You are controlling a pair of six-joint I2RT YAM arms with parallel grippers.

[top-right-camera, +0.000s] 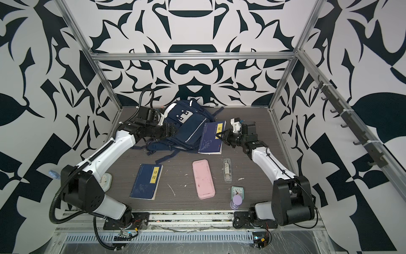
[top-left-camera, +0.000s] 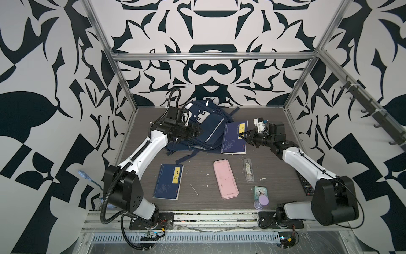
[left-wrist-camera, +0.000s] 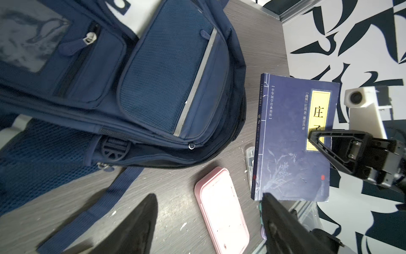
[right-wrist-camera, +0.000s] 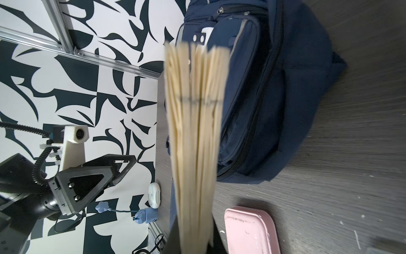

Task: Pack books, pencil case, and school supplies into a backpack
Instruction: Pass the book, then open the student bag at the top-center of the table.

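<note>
Beside the soft navy fabric backpack, your right tool is closed on the yellow-labelled edge of one thin book; only the right wrist view shows its cream page edges, fanned; your left tool is wide apart and empty over the backpack; the second book, the smooth pink pencil case and the clear packet lie flat on the tabletop.

You're looking at a woven-cloth backpack (mesh-textured pocket, shiny grey trim), a matt paper-covered book, a smooth pink plastic pencil case, and a dark wood-grain counter.
</note>
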